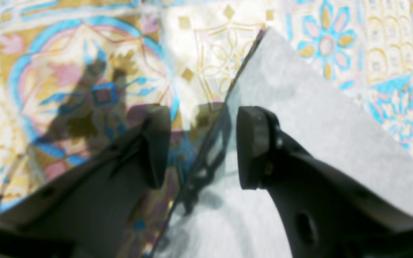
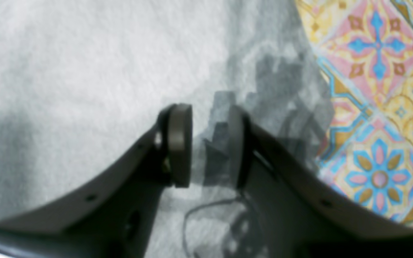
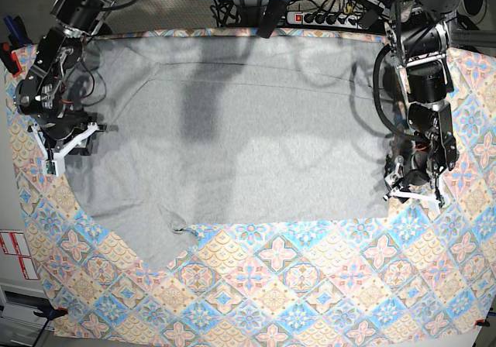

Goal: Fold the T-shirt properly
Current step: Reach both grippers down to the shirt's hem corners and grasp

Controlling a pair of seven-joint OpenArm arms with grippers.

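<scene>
Base view shows the large heather-grey cotton T-shirt (image 3: 232,130) spread flat on the colourful tile-patterned tablecloth (image 3: 310,285), its long axis running side to side between the two arms. Left gripper (image 1: 201,147) hangs over the shirt's straight side edge, jaws partly apart and empty, one finger above cloth, the other above the tablecloth. Right gripper (image 2: 210,147) hovers over grey fabric near the opposite edge, jaws partly apart, holding nothing. Nothing else lies nearby to obstruct either arm.
</scene>
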